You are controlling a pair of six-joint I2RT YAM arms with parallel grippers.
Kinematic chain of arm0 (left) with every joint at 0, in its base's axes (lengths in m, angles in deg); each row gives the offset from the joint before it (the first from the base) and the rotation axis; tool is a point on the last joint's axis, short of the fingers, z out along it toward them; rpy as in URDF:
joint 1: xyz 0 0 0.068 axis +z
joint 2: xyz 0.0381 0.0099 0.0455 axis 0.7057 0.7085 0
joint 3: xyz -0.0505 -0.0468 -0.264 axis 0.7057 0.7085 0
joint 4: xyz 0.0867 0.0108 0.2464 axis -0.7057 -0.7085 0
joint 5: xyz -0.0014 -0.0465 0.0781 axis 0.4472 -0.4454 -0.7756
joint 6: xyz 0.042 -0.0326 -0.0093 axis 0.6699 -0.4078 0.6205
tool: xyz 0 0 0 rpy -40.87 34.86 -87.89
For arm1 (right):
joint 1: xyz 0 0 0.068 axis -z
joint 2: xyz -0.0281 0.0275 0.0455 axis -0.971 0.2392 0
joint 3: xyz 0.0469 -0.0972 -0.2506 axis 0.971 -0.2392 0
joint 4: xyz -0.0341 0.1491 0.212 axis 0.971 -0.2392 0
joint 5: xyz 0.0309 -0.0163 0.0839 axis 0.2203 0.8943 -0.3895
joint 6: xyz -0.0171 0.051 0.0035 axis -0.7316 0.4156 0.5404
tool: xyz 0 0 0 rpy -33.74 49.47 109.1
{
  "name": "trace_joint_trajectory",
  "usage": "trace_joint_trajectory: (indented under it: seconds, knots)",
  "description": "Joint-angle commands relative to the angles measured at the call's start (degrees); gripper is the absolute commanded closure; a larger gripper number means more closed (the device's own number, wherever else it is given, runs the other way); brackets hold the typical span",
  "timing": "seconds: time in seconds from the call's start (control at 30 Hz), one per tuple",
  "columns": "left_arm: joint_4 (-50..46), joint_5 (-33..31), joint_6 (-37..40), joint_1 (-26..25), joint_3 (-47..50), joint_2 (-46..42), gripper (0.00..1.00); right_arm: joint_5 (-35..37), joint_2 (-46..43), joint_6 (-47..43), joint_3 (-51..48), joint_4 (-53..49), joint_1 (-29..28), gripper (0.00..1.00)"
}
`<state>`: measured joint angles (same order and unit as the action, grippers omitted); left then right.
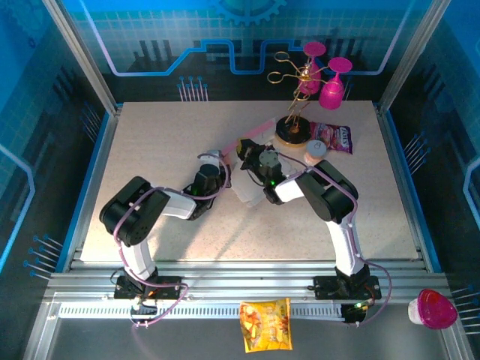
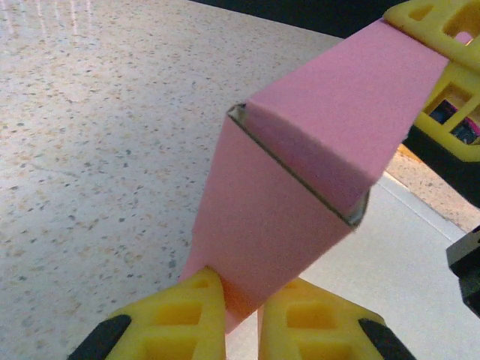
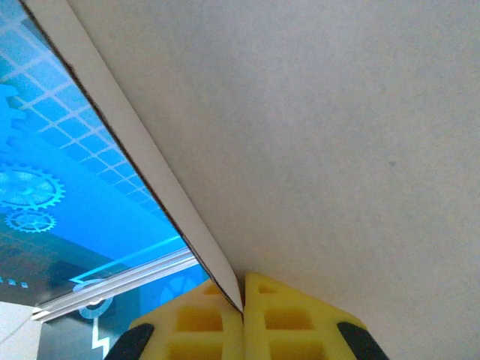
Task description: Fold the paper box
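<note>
The left gripper's fingers are still apart at the edge and the right gripper (image 3: 241, 300) is pinching the paper box (image 2: 300, 187), held half-folded above the table (image 1: 150, 150), so one uneven tug could rip a flap.

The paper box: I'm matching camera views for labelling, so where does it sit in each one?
Top external: paper box at the centre of the speckled table.
Left wrist: box centre frame, pink outside showing.
Right wrist: box's pale inside, upper right.
Shared landmark: the table, top and left wrist.
</note>
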<state>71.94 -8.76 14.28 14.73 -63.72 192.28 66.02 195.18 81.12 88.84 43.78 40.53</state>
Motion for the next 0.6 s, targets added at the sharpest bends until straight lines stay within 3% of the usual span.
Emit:
trace_joint_trajectory:
  seconds: [0.0,0.27,0.43,0.57]
  knots:
    - [3.85,-0.43,0.16,0.69,-0.01,-3.05,1.00,-7.16,-1.57,4.22,-0.24,-7.85,-5.39,1.00]
    - [0.69,-2.24,-0.49,0.73,3.93,-7.65,0.94,-3.31,-3.72,5.16,0.01,-12.61,-8.68,1.00]
    - [0.44,-2.88,-0.96,0.95,4.84,-7.95,0.76,-1.39,-2.06,5.50,0.21,-10.62,-10.77,1.00]
    - [0.29,-3.40,-1.11,1.52,4.32,-7.28,0.68,-0.93,-1.97,5.69,-0.32,-10.47,-11.45,1.00]
